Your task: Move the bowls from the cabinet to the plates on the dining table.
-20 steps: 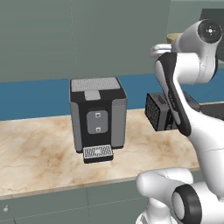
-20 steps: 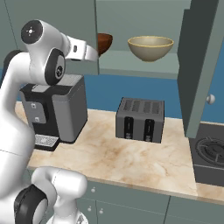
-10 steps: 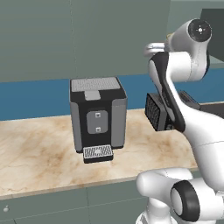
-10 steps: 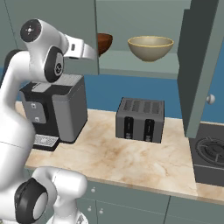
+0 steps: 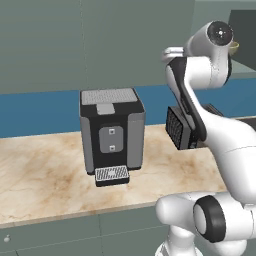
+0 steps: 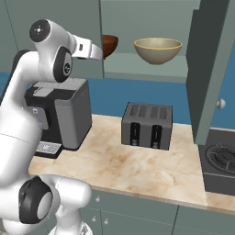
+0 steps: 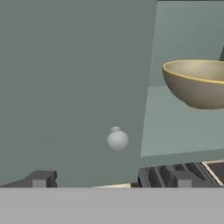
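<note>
While base stayed still, gripper [image 7: 111,178] nearer cabinet [image 7: 74,87].

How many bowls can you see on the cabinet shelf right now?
2. The pale olive bowl sits mid-shelf in the open cabinet; the dark brown bowl is to its left, partly hidden by the closed door. More could be hidden behind the closed door.

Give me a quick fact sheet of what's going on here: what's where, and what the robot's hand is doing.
shelf: olive bowl and brown bowl sit on it, apart
cabinet: right door open
counter: coffee machine left, toaster middle
gripper: open, empty, facing a closed door's knob
bowls moved: none
</note>
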